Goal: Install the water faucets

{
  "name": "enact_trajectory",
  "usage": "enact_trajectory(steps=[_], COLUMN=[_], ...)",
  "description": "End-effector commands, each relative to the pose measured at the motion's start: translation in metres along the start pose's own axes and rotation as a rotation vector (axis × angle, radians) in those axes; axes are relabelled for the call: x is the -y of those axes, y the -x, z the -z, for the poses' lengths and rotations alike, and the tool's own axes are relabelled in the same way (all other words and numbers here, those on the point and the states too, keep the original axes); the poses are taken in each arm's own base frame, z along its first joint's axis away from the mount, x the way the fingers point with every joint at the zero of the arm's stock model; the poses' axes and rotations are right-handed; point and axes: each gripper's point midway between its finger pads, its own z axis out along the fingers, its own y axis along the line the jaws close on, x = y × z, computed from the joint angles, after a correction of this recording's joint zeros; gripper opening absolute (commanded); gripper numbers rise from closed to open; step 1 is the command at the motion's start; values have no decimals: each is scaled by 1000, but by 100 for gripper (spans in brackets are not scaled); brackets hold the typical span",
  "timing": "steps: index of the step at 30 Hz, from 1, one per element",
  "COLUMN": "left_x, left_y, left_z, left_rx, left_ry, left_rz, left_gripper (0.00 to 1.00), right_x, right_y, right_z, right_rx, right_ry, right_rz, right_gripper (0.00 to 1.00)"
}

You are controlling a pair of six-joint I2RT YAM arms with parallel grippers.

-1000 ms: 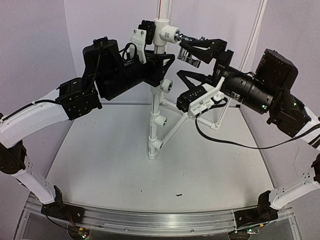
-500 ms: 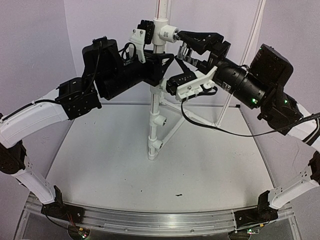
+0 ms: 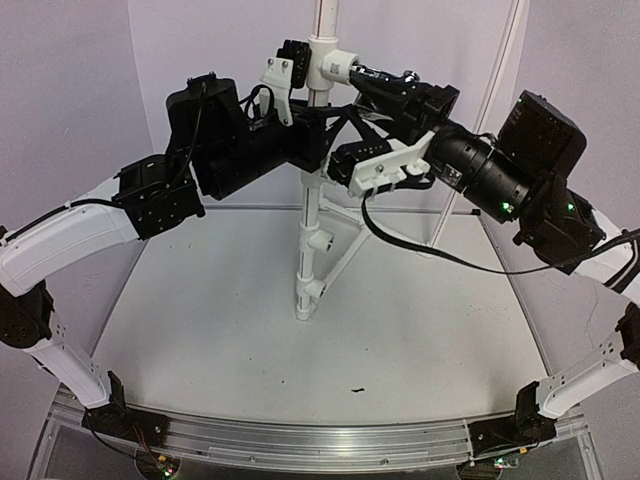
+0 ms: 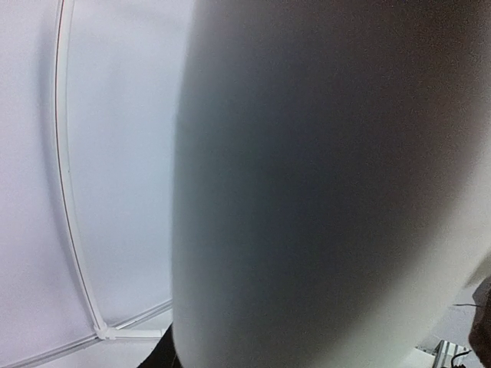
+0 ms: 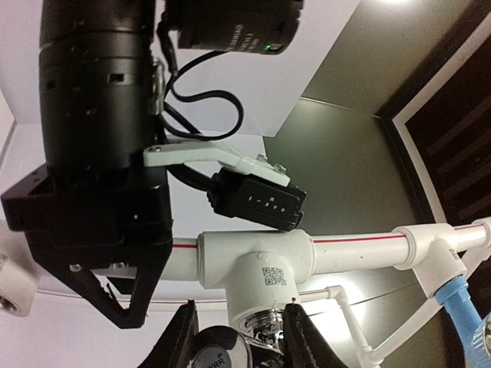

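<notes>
black right gripper (image 5: 242, 322): clenched on the water faucet (image 5: 259, 335); i see a finger pressed to each side of the chrome body.
water faucet: high on the stand, its threaded end meeting the mouth of the top tee fitting (image 5: 257, 264), the one with the small printed code.
left gripper (image 3: 325, 125): at the upright pipe (image 3: 311, 215) just under that tee; i cannot tell whether it is clamped, since my left wrist view is only blurred white pipe.
room between arms: tight; the right wrist's white camera bracket (image 3: 390, 168) sits just beside the left gripper, with cables looping between.
lower tees (image 3: 320, 243): on the same pipe, well below both grippers.
brace pipes (image 3: 345, 262): slant from the upright pipe down to the table, behind and to the right.
table (image 3: 200, 340): pale and matte, one dark speck (image 3: 357, 388) near the front.
near edge: aluminium rail (image 3: 300, 440) carrying both arm bases.
walls (image 3: 60, 100): plain white sheets close in on the left, back and right.
</notes>
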Motion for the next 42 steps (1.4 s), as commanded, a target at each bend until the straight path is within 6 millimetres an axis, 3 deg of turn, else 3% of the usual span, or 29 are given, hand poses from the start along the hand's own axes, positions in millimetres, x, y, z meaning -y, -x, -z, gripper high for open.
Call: enact_trajectory(steps=[1,6,9,18,25,30,42], left_x=[-1,-2,-2,-2,-2,-1,1], left_y=[-160,-161,-161,-156,-154,-151,-148], left_z=[9,9,9,9,10,11,10], left_rx=[-499,-500,-499,-490,-487,-482,-479], left_ry=[102,106,107,105,98,92,83], left_rz=[150,147,145,146,146,141,149], left_gripper=[0,0,0,0,0,0,0], right_x=[6,2,8,29,23,22,40], right_y=[-35,-44,-51,-71,-76,-81,-97], right_z=[8,11,14,21,19,17,19], right_rx=[-154,-206,-230,-257,-260,-264,-158], right_ry=[-27,-42,-89,-264,-347,-421,-538], right_rz=[-358,-626,-871,-1539,-1912,-2108,-2435], right_gripper=[26,10,0,0,0,0,0])
